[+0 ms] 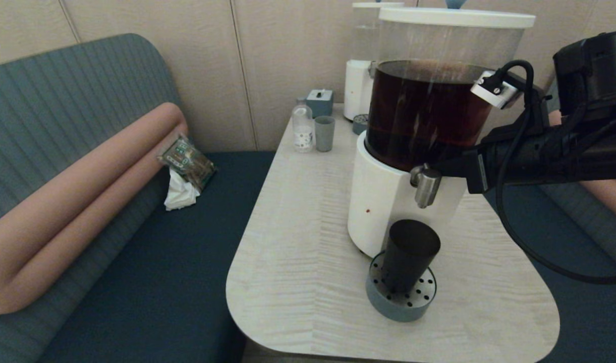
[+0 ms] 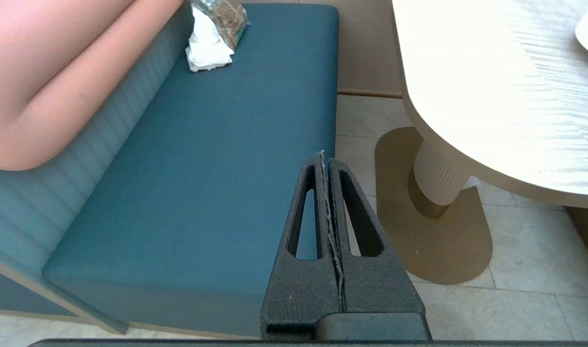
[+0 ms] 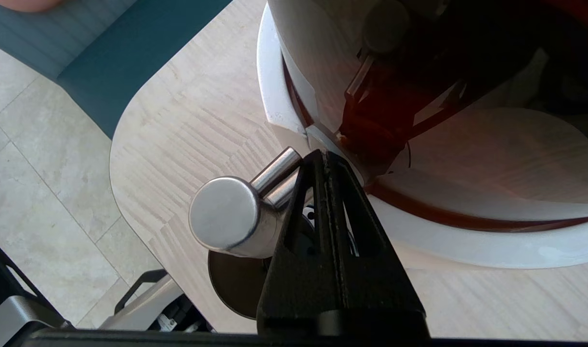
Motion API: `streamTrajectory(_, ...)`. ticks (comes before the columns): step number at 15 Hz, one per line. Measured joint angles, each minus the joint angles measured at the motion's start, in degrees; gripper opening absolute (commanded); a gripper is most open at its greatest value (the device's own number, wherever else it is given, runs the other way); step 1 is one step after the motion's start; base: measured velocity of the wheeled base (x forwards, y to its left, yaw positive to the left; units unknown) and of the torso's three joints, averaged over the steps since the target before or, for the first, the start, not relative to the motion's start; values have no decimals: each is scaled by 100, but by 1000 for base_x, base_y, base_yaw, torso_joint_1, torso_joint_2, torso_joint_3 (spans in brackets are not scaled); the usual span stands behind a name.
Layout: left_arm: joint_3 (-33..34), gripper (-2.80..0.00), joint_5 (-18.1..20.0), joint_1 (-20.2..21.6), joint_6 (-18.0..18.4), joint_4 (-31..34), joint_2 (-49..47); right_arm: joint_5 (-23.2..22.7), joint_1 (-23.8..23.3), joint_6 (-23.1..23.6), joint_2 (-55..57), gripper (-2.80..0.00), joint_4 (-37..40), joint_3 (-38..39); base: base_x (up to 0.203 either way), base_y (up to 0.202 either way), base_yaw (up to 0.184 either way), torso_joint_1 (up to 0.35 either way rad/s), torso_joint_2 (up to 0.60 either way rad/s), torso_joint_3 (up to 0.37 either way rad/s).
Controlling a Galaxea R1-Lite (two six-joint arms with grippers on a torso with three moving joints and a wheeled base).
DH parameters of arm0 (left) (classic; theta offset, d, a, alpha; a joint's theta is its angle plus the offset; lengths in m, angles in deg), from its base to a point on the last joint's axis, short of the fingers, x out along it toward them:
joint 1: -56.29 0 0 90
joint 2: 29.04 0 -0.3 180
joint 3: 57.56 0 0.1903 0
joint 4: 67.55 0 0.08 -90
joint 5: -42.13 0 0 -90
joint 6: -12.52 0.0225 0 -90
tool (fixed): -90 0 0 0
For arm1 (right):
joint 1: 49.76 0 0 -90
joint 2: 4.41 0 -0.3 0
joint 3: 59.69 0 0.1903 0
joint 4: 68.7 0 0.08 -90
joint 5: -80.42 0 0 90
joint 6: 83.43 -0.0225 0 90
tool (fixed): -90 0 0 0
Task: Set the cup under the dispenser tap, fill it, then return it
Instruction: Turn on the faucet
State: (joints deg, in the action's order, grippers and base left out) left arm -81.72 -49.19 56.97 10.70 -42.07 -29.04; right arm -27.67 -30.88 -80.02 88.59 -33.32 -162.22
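Off to the left, over the bench, the left gripper [image 2: 327,159] sits parked with fingers pressed together on nothing. On the table [image 1: 297,237] the cup [image 1: 408,254] stands on the drip tray [image 1: 401,297] under the tap [image 1: 426,185]. The right gripper [image 3: 322,156], fingers clenched and empty, is right against the tap's lever. Push off-center and it could slip; hold too long and the cup might overflow.

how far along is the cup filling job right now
Done: the black cup stands on the drip tray under the dispenser tap. In hand: the right gripper, fingers shut, sits beside the tap's steel stem; no stream is visible. Left: filling and returning the cup. The left gripper is parked shut, off the table.
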Motion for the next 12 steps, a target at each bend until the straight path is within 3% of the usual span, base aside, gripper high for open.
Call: streamTrajectory(12,0,-280,-2,-2,2,0,0,0,71,149,29,-280,-379,78,0,0,0,0,0,0)
